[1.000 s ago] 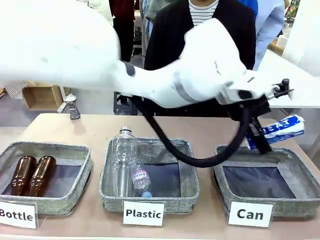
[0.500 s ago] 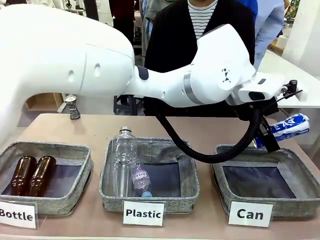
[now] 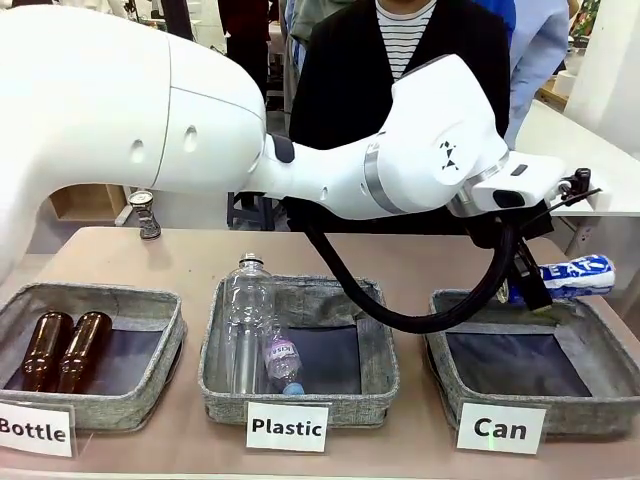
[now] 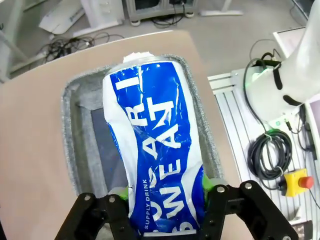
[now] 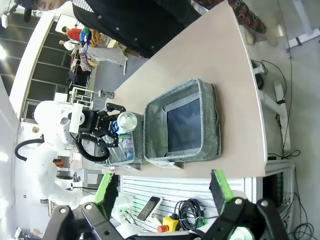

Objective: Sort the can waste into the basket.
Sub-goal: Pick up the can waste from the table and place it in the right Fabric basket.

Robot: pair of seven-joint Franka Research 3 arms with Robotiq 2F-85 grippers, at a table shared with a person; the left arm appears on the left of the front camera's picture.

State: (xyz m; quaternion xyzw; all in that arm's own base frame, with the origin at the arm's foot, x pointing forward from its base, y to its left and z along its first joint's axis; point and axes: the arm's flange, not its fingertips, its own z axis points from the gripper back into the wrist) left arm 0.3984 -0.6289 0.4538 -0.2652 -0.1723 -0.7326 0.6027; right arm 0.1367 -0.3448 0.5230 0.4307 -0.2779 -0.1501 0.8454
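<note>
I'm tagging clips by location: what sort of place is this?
Likely a robotics lab or demo space: a white robot arm reaches over a grey bin labelled Can, and a yellow emergency-stop button sits beside coiled cables.

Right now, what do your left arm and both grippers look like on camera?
The left arm is white and rounded, with grey joint bands, a small black mark near the wrist and a black cable looping beneath. The left gripper and right gripper are black with green finger pads.
</note>
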